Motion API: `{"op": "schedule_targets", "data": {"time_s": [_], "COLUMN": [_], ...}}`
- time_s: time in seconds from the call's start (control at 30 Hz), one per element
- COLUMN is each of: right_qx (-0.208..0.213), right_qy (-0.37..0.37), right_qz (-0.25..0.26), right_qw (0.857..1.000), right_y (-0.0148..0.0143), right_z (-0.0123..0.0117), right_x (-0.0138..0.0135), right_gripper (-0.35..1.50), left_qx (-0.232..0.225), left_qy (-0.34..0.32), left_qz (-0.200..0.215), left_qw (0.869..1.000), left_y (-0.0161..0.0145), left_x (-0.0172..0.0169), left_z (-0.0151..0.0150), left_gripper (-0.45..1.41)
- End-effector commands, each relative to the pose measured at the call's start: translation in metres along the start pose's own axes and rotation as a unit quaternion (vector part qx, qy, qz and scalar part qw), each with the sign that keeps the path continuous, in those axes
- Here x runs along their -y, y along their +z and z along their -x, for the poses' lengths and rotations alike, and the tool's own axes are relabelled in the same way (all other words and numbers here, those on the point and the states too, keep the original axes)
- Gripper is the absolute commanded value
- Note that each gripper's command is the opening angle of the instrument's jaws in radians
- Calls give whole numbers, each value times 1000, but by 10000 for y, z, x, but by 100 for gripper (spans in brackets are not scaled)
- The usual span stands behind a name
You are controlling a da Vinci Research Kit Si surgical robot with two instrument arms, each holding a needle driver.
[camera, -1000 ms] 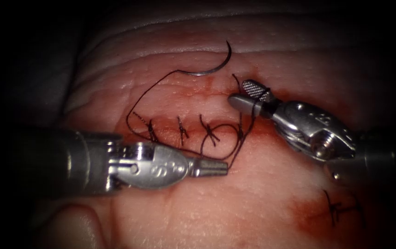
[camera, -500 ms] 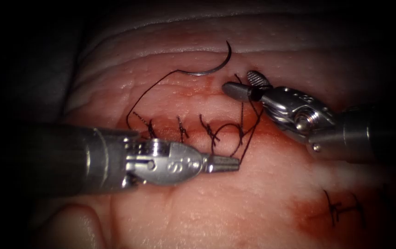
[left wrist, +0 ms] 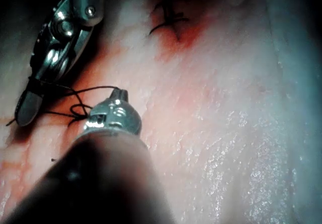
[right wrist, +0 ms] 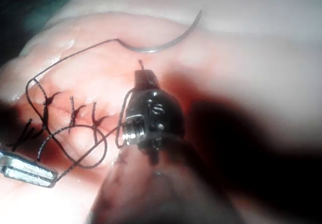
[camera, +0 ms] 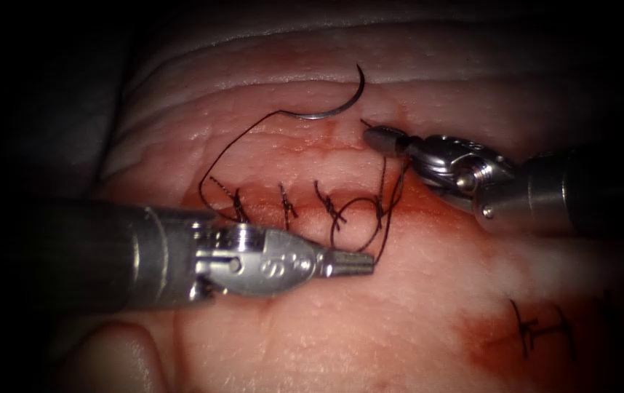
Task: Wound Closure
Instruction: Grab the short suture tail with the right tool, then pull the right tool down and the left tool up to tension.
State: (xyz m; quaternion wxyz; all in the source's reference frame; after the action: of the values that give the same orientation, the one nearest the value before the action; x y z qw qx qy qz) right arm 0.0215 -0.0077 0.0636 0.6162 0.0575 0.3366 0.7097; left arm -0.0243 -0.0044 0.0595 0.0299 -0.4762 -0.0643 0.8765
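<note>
The curved needle (camera: 337,108) (right wrist: 166,43) lies free on the tissue (camera: 399,313) beyond the cut, held by neither tool and not in the tissue. Its black thread (camera: 232,149) runs down past several stitches (camera: 286,204) along the cut. Near the cut's right end, my left tool (camera: 359,263) (right wrist: 27,171) is shut on the thread's long strand. My right tool (camera: 379,136) (right wrist: 143,78) is shut on the short thread end (right wrist: 140,63), and a turn of thread lies around its jaws. The left wrist view has both tools, left (left wrist: 119,92) and right (left wrist: 27,105).
Red fluid (camera: 428,204) stains the tissue along the cut and to its right. A separate finished stitch (camera: 537,331) (left wrist: 168,20) sits at the lower right. A rounded bump of tissue sits at the tissue's lower left edge.
The right tool's jaws stood open beside the short thread end and have now shut on it, the tool shifting left. The left tool moved slightly right with its thread.
</note>
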Motion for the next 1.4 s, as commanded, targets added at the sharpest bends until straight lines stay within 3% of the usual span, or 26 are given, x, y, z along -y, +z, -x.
{"op": "schedule_targets", "data": {"time_s": [0.03, 0.33, 0.5, 0.57, 0.7, 0.93, 1.0, 1.3, 1.4], "right_qx": [-12, -22, -48, -52, -75, -101, -115, -121, -119], "right_qy": [-13, -53, -71, -73, -91, -120, -142, -151, -154], "right_qz": [-8, -25, -38, -39, -44, -48, -52, -51, -45], "right_qw": [1000, 998, 996, 995, 992, 986, 982, 980, 980], "right_y": [2, -10, -22, -24, -32, -41, -48, -62, -65], "right_z": [2, 11, 23, 25, 33, 39, 49, 71, 77], "right_x": [9, 21, 14, 13, 13, 21, 21, 8, 5], "right_gripper": [-35, -35, -35, -35, -35, -35, -35, -35, -35], "left_qx": [-1, -3, 9, 13, 36, 54, 66, 84, 86], "left_qy": [0, -7, -40, -45, -76, -116, -133, -169, -169], "left_qz": [0, 5, -26, -30, -52, -57, -57, -65, -68], "left_qw": [1000, 1000, 999, 998, 995, 990, 987, 980, 979], "left_y": [8, -8, -46, -50, -63, -47, -29, -4, 3], "left_x": [0, 21, 83, 93, 147, 193, 226, 290, 297], "left_z": [2, 3, 7, 9, 26, 55, 77, 133, 143], "left_gripper": [-45, -45, -45, -45, -45, -45, -45, -45, -45]}}
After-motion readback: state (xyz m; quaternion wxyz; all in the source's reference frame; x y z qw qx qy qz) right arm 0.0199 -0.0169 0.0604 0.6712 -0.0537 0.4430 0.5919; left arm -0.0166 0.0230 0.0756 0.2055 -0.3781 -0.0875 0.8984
